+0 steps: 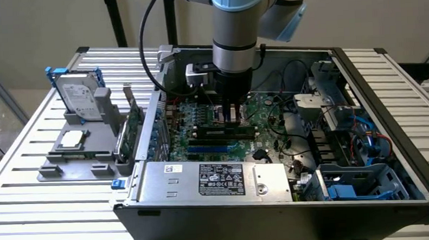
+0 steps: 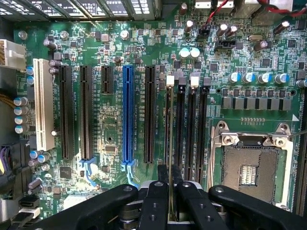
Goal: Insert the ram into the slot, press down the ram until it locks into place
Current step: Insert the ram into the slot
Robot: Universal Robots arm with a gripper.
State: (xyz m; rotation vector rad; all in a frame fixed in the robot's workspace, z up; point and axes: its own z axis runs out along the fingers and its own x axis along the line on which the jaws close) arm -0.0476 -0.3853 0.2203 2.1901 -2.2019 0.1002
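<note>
Jaws are standing nearly closed, clamping the ram (image 2: 170, 143). The gripper (image 2: 170, 175) is holding the stick at one end, w/ a finger (image 2: 160, 196) pressing against each flat face and no gap showing.

The ram is standing on edge, appearing as a thin line and running parallel to the blue slot (image 2: 127, 115). It is lining up w/ the slot (image 2: 167, 110), i.e. the black memory socket nearest the blue slot in a bank of four alike. One black expansion slot (image 2: 149, 115) is lying between the blue slot and that socket. Whether the stick is fully seated: cannot tell.

The CPU socket (image 2: 249, 167) is sitting past the memory bank, on the same side of the blue slot as the ram. A white slot (image 2: 43, 105) is lying on the opposite side of the blue slot, w/ three more black slots between them.

In the exterior view the gripper (image 1: 233, 115) is reaching down into the open PC case (image 1: 277, 215), hanging over the mobo (image 1: 265, 104) just behind the blue slot (image 1: 209, 149). The PSU (image 1: 210, 180) is lying in front of the blue slot. A hard drive (image 1: 79, 96) is standing on a grey fixture (image 1: 78, 153) outside the case, well apart from the blue slot.
</note>
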